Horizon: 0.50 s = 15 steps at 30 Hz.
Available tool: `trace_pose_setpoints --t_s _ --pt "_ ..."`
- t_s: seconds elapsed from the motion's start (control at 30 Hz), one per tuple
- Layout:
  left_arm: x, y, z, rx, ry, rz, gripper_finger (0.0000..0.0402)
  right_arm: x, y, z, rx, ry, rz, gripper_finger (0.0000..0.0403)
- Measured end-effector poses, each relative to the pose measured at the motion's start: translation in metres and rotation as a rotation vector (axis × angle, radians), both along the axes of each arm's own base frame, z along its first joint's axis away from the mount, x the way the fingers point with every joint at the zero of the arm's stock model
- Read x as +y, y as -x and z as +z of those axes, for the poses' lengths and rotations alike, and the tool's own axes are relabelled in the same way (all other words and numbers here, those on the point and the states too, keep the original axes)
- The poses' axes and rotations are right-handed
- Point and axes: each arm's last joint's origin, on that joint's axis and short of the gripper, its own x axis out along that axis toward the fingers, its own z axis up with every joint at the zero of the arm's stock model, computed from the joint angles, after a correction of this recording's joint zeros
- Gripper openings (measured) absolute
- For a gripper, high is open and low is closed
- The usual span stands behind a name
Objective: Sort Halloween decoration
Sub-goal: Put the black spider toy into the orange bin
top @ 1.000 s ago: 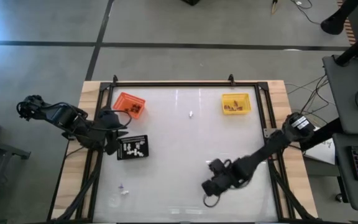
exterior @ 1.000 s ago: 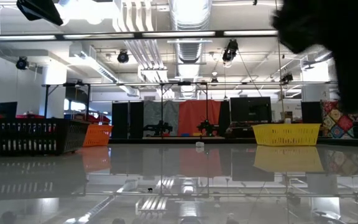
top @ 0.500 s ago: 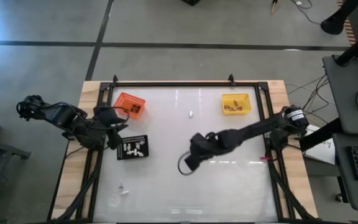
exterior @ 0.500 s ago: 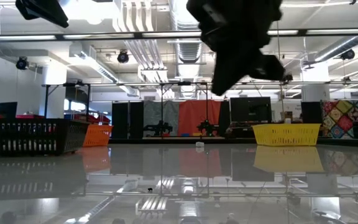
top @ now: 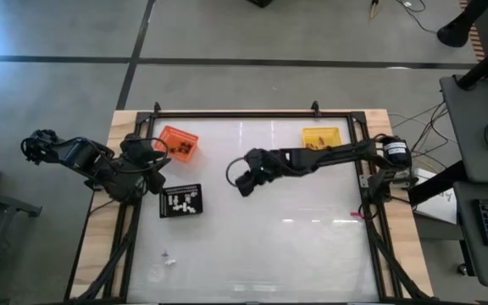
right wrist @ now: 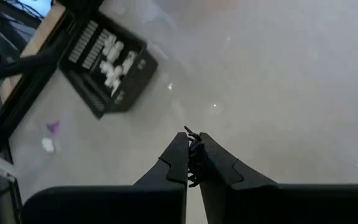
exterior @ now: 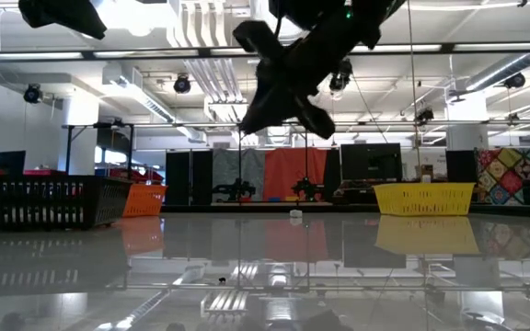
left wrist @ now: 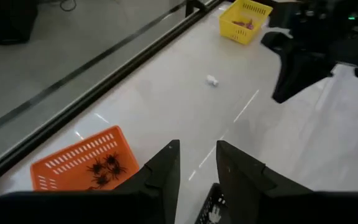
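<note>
Only the right wrist view shows the right gripper (right wrist: 193,163) pinching a black spider trinket (right wrist: 196,155) above the table's (top: 312,254) open middle. The left gripper (left wrist: 196,163), fingers spread, hovers near the left edge.

You see a glossy white table (top: 295,246) mirroring the ceiling lights, edged in bare wood (top: 381,119). The orange tray (left wrist: 82,165), yellow tray (left wrist: 246,22) and black tray (right wrist: 107,65) look like slotted plastic.

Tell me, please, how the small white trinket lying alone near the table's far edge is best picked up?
Pinch the white trinket across its narrow middle, coming straight down from above: it lies flat and alone on the bare table, far smaller than a claw, so there is no taller part to grip.
</note>
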Motion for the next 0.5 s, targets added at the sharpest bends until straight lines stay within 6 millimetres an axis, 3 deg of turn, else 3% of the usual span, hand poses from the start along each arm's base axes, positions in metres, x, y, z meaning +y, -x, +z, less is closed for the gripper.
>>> trace_pose_setpoints --t_s 0.23,0.5 --pt "-0.003 -0.006 0.001 -0.002 -0.001 -0.044 0.0087 -0.032 -0.013 -0.01 -0.094 -0.015 -0.01 0.0011" --pt "-0.001 -0.008 0.002 -0.051 -0.041 0.06 0.0087 -0.06 -0.027 -0.03 -0.184 -0.051 0.002 0.0011"
